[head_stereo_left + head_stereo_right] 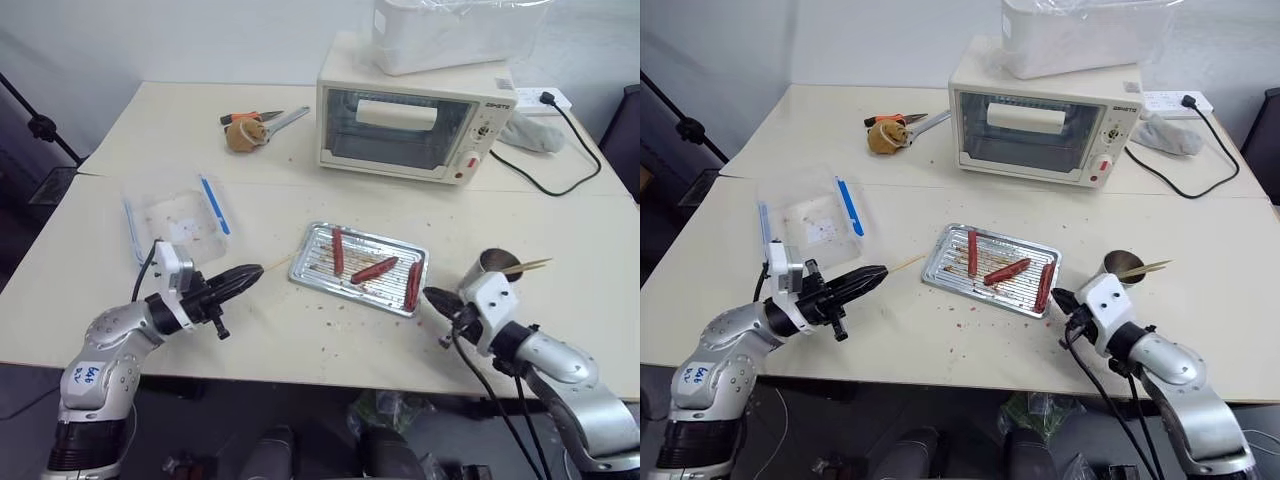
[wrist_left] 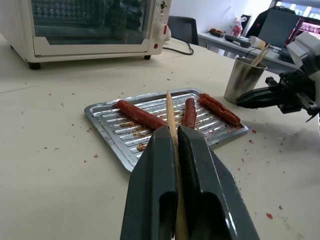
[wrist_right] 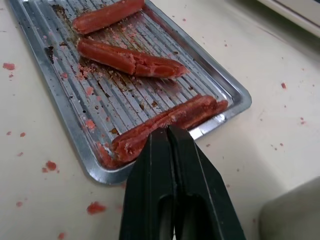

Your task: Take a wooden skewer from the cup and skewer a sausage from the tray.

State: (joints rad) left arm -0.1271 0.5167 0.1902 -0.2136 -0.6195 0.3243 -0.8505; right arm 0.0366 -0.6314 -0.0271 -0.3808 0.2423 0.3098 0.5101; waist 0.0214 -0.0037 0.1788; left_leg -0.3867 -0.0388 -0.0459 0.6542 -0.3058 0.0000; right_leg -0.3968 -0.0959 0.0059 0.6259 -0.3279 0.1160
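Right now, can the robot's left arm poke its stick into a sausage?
Probably yes. The left end effector holds the wooden skewer pointing toward the tray, with bare table between.

Open tabletop [image 1: 270, 330] lies between the left gripper [image 1: 250, 277] and the tray [image 1: 400, 302], with nothing but crumbs in the way. The clear plastic box [image 1: 178, 218] sits just behind that gripper. On the other side, the right gripper [image 1: 433, 297] hangs close to the tray's near corner, and the cup [image 1: 496, 266] stands right behind it. The toaster oven [image 1: 408, 125] blocks the far side, well apart from the tray.
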